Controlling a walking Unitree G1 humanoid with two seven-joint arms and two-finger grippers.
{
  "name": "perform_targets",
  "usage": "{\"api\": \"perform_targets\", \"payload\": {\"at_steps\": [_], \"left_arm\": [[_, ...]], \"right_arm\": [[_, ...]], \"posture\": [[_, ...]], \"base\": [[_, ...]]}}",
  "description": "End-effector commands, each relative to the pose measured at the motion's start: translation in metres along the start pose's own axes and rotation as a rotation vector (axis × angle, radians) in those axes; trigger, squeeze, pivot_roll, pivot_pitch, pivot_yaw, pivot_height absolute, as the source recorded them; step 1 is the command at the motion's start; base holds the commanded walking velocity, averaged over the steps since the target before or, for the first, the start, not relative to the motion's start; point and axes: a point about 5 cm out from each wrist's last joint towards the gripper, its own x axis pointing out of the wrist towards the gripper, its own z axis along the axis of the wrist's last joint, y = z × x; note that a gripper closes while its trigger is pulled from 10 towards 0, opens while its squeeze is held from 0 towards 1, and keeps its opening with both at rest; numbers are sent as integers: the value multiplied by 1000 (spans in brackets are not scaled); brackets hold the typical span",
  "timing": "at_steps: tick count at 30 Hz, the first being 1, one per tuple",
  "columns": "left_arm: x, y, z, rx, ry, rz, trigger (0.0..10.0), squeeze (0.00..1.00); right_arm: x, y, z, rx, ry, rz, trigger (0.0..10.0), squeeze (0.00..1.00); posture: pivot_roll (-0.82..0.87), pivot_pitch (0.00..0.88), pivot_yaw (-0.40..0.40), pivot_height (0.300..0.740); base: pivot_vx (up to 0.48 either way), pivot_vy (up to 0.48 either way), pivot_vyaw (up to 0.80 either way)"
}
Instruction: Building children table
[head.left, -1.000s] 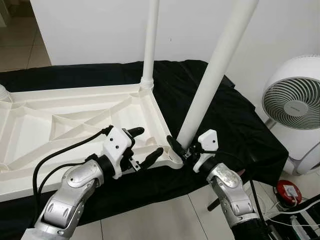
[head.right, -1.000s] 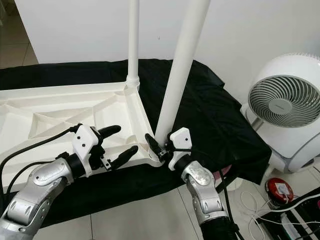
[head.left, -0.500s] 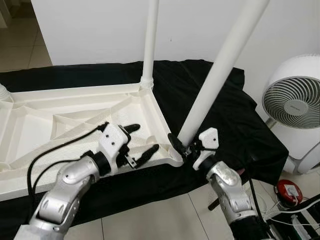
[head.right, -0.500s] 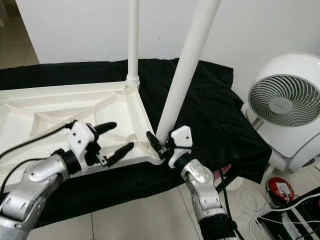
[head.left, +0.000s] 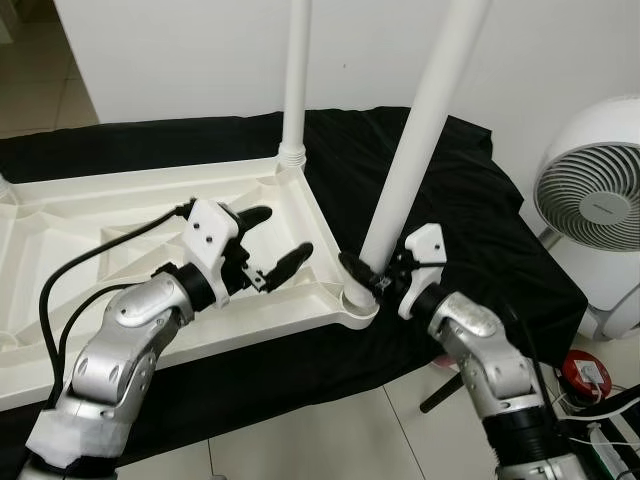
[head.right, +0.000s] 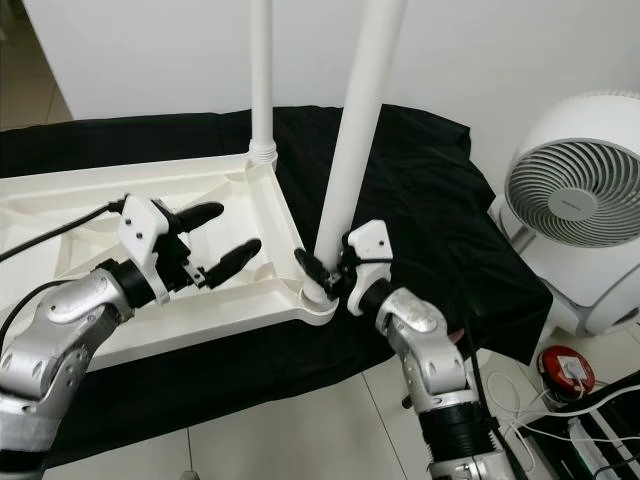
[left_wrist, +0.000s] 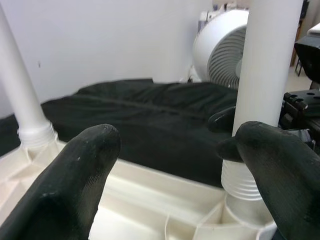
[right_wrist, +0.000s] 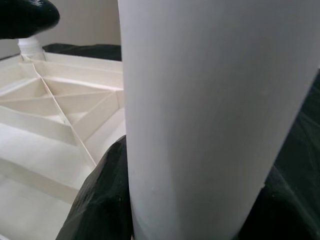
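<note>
Two grippers worked the upturned white plastic tabletop (head.left: 120, 225): the right gripper (head.left: 375, 283) clamped the long white tube leg (head.left: 415, 150) into the near corner socket (head.left: 358, 300), presumably seating it, while the left gripper (head.left: 275, 245) hovered spread beside it.

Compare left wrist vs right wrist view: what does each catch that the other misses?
Left wrist: the fan, the far table leg in its corner socket, the near leg's ribbed base entering its socket, the black cloth and the open left gripper.
Right wrist: the diagonal ribs on the tabletop's underside, and a finger of the right gripper pressed against the leg.
Both: the near leg and the upturned white tabletop.
</note>
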Motion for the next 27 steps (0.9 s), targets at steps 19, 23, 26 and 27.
{"api": "perform_targets", "payload": {"at_steps": [19, 23, 26, 27], "left_arm": [[49, -24, 53, -211, -154, -369, 10000, 0], [54, -29, 59, -221, -168, -415, 10000, 0], [57, -33, 62, -212, -177, -440, 10000, 0], [57, -33, 62, -212, -177, -440, 10000, 0]], "right_arm": [[10, -16, 22, -158, 123, 159, 10000, 0], [12, -17, 20, -166, 143, 175, 10000, 0], [13, -17, 19, -180, 157, 192, 10000, 0], [13, -17, 19, -180, 157, 192, 10000, 0]], "posture": [[18, 0, -83, 740], [21, 0, -85, 740], [23, 0, -86, 740], [23, 0, -86, 740]], "base": [[0, 0, 0], [0, 0, 0], [0, 0, 0], [0, 0, 0]]}}
